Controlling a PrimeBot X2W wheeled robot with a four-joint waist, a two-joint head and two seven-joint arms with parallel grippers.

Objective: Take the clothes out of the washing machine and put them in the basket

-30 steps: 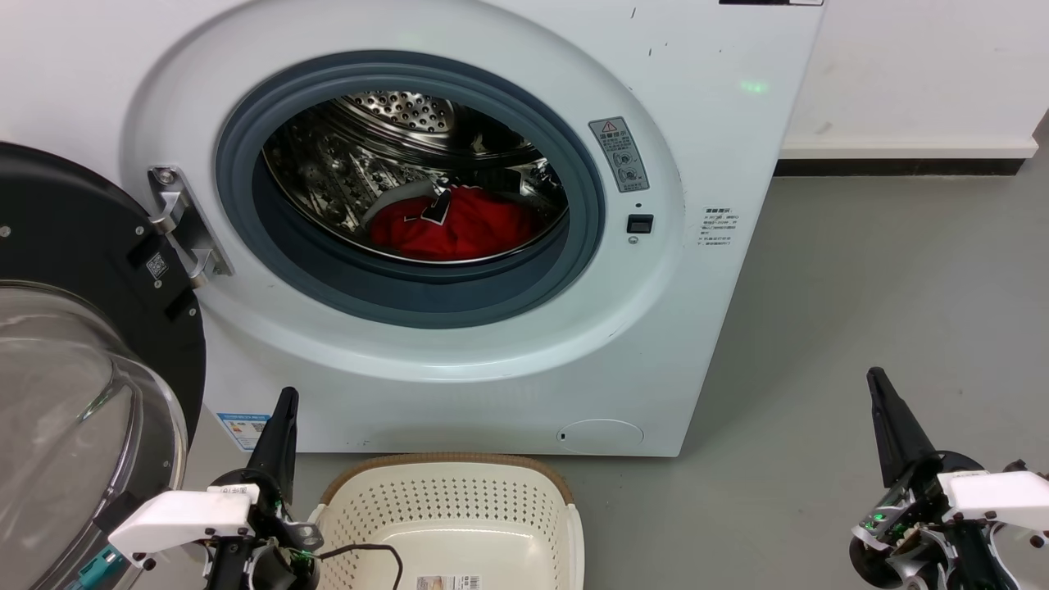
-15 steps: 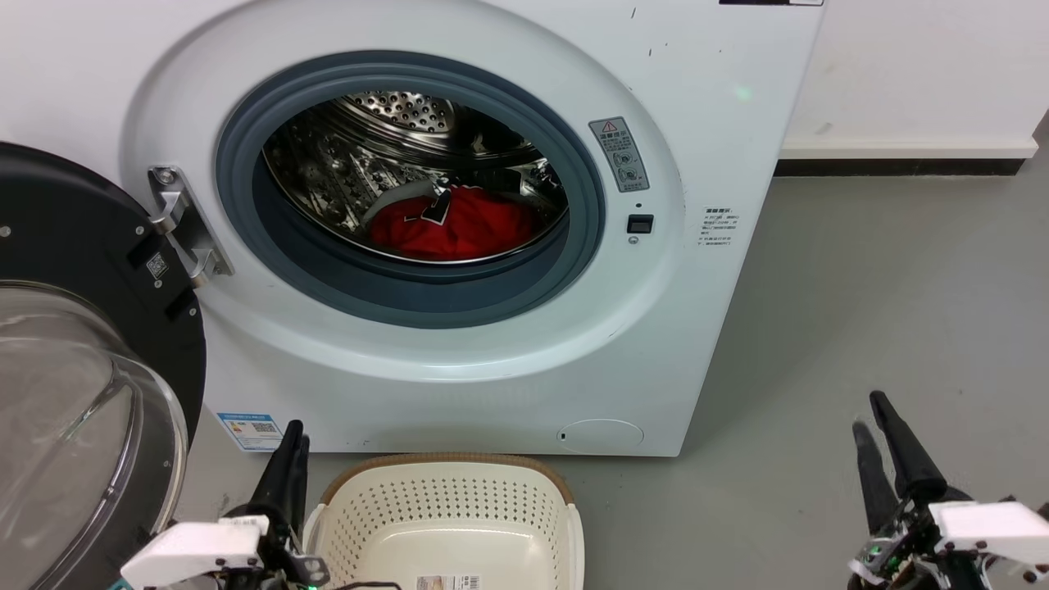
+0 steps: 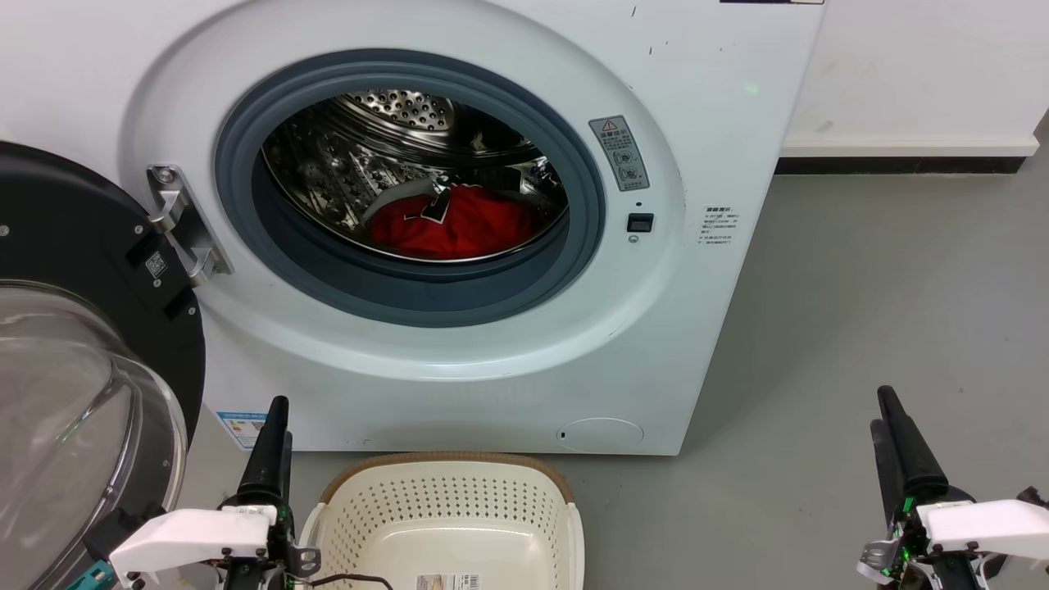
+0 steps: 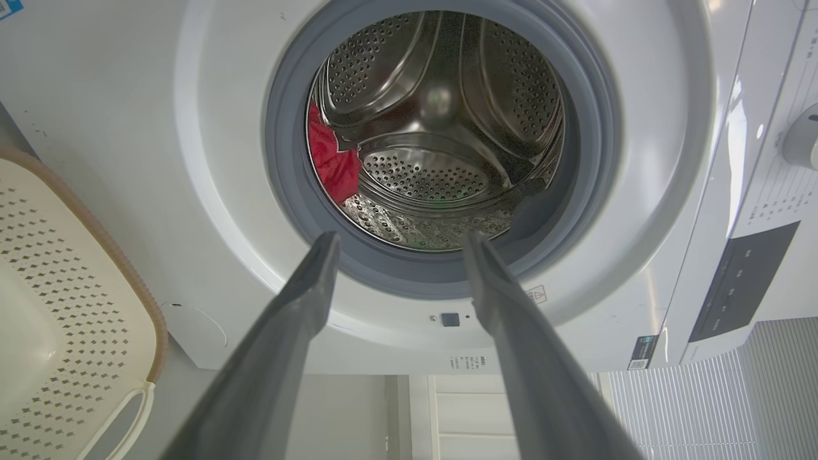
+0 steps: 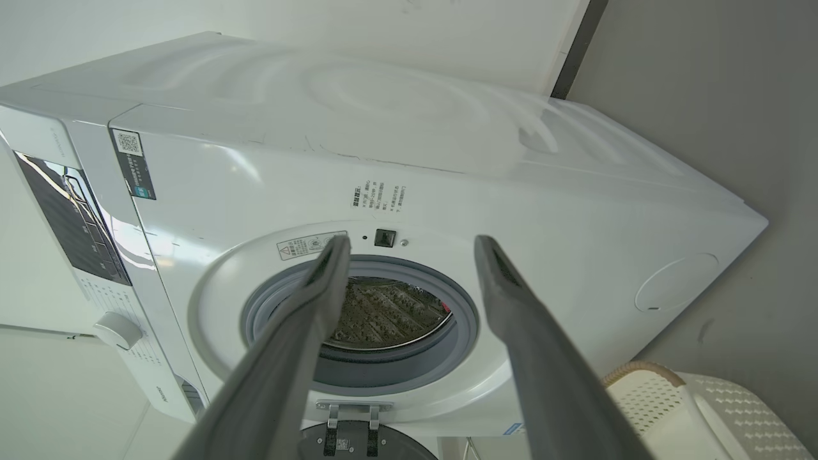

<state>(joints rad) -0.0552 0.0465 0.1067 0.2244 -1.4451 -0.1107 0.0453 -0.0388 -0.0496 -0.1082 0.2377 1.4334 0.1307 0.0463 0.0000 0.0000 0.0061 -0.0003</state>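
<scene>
nothing is moved yet: the washing machine [image 3: 721, 123] at 12 o'clock stands open, the basket [image 3: 447, 500] at 6 o'clock looks bare, and the red clothes [image 3: 459, 229] lie low in the drum [image 3: 393, 115]. the left pincer [image 3: 279, 414] at 7 and the right pincer [image 3: 881, 408] at 5 are spread wide and empty, over plain grey floor [image 3: 885, 287] below a white wall [image 3: 918, 65].

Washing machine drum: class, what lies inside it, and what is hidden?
Red clothes with black-and-white trim lie low in the perforated steel drum. How many garments the heap holds, and anything beneath it, is covered.

bright even light, drum [image 3: 393, 111] glinting, wrist views warped
</scene>
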